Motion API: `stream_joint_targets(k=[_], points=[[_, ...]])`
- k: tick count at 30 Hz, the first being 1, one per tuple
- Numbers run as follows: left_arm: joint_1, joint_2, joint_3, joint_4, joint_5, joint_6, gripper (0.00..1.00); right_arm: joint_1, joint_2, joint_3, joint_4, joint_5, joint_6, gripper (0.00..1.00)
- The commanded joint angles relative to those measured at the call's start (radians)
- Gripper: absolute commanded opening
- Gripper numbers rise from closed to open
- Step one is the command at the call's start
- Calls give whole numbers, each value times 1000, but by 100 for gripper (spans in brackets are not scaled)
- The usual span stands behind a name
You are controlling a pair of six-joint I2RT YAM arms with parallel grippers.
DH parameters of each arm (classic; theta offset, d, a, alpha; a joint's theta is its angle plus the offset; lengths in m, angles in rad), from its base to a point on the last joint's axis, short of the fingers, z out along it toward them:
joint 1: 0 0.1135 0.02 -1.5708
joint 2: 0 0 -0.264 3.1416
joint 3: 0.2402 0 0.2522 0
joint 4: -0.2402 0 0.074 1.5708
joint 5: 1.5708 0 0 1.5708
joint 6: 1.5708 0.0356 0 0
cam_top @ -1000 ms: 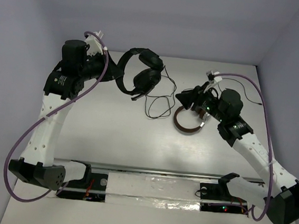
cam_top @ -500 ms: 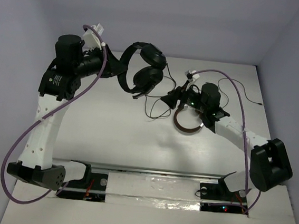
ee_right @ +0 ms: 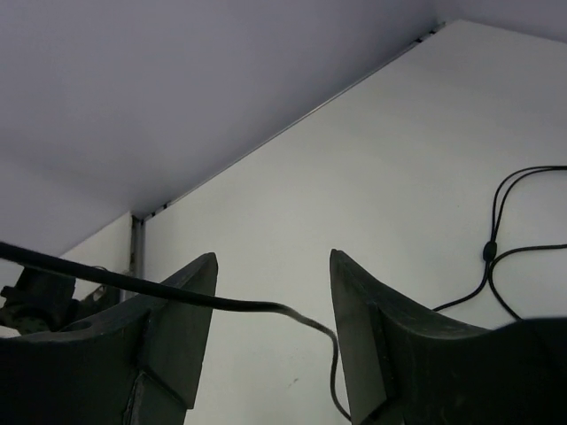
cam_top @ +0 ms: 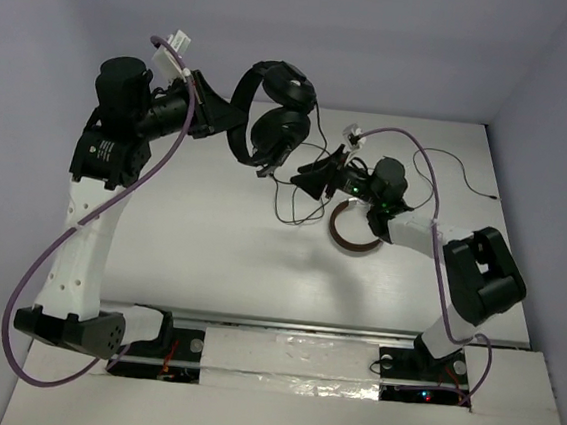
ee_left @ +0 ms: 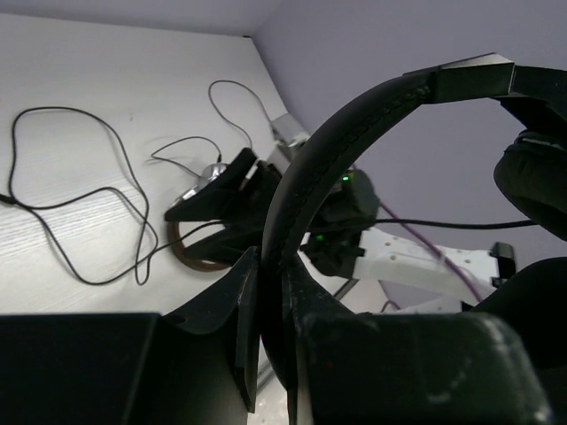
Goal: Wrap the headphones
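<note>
The black headphones (cam_top: 273,116) hang in the air over the back of the table, their headband (ee_left: 354,133) clamped between the jaws of my left gripper (cam_top: 231,127), which also shows in the left wrist view (ee_left: 270,266). Their thin black cable (cam_top: 300,202) hangs down and loops on the table, and shows again in the left wrist view (ee_left: 80,204). My right gripper (cam_top: 300,177) is open just below the earcups. In the right wrist view a strand of cable (ee_right: 266,306) runs across the gap between the open fingers of the right gripper (ee_right: 273,266), untouched by them.
Brown-banded headphones (cam_top: 353,237) lie on the table under my right arm and show in the left wrist view (ee_left: 190,257). More cable trails to the right back (cam_top: 463,175). The walls stand close at the back and on both sides.
My right gripper has swung left, from over the brown headphones to under the black earcups. My left gripper has raised the black headphones a little and tilted them.
</note>
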Motion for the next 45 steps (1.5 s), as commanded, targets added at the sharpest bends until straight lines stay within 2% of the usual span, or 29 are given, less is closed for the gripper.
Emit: stream_joint_targets(k=[1,3,7,10,11,13,14,18,19,23,31,37,39,41,42,45], points=[[8,-2,57,142,67,-99,0,-6,39,22,193,-48,86,59],[8,-2,41,175,75,-128,0,-6,56,16,230,-49,113,59],[18,0,-20,299,116,-217,0,-6,129,27,349,-57,216,49],[18,-9,-81,360,90,-271,0,-6,168,44,444,-69,325,31],[18,-15,-104,380,78,-286,0,3,174,45,450,-51,360,19],[18,-41,-166,420,2,-320,0,21,165,39,414,-17,364,11],[18,-51,-186,428,-32,-328,0,47,159,54,309,-1,333,9],[18,-124,-331,523,-279,-377,0,145,116,91,-1,108,207,3],[18,-153,-412,596,-324,-419,0,167,111,97,-58,140,192,2],[18,-180,-534,702,-402,-487,0,254,101,119,-274,263,143,0],[18,-244,-611,751,-568,-501,0,401,65,108,-526,437,135,0],[8,-221,-658,834,-519,-581,0,486,101,91,-592,509,143,0],[-1,-204,-640,808,-542,-553,0,521,78,93,-632,535,134,0],[-31,-196,-599,718,-670,-448,0,550,47,90,-693,582,120,0],[-42,-192,-582,666,-780,-411,0,581,12,87,-714,595,115,0],[-94,-184,-580,617,-916,-302,0,639,-40,84,-798,632,104,0]])
